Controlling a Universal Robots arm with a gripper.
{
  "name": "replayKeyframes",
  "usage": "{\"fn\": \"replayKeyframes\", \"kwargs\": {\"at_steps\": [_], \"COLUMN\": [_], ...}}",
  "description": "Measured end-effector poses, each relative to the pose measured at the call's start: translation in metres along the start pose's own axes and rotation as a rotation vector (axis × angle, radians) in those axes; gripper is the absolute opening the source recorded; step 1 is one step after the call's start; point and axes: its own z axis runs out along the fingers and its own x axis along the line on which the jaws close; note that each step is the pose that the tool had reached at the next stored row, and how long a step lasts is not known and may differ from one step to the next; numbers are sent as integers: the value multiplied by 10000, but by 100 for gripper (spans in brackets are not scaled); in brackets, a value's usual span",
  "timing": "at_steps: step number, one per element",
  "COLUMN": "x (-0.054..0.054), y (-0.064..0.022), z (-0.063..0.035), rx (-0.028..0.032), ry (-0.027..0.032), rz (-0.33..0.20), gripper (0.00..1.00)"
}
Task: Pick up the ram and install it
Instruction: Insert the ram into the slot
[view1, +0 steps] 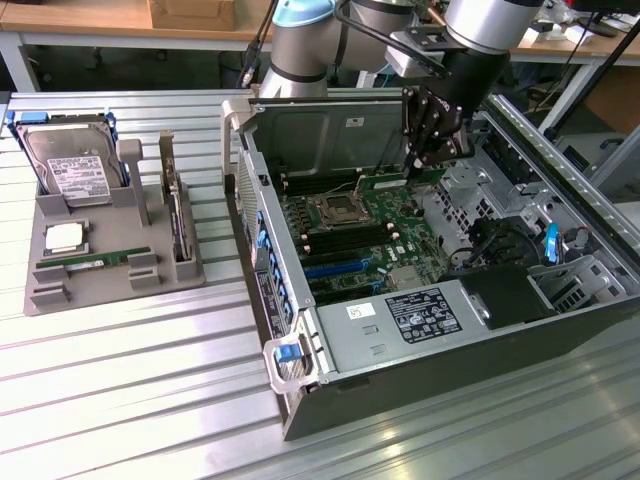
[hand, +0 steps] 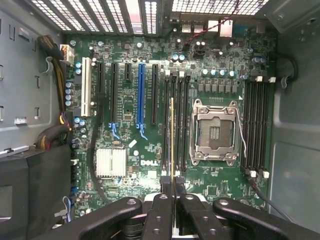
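My gripper (view1: 427, 168) hangs inside the open computer case, above the far part of the motherboard (view1: 400, 215). It is shut on the ram (view1: 385, 181), a thin green stick held level on its long edge. In the wrist view the ram (hand: 172, 135) appears edge-on as a thin line running out from between the black fingers (hand: 162, 192) of the gripper (hand: 172, 182). It lies along the black memory slots (hand: 167, 115) beside the open processor socket (hand: 215, 132). I cannot tell whether it touches a slot.
The case (view1: 300, 360) lies on its side with walls all around and a power supply (view1: 415, 320) at the near end. On the exterior view's left, a grey tray (view1: 45, 290) holds a hard drive (view1: 70, 170), a processor (view1: 65, 238), another green stick (view1: 95, 262) and an upright card (view1: 178, 215).
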Motion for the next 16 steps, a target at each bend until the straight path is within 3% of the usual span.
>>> {"fn": "replayKeyframes", "kwargs": {"at_steps": [16], "x": [2], "y": [-3], "z": [97], "rx": [0], "ry": [0], "rz": [0], "gripper": [12]}}
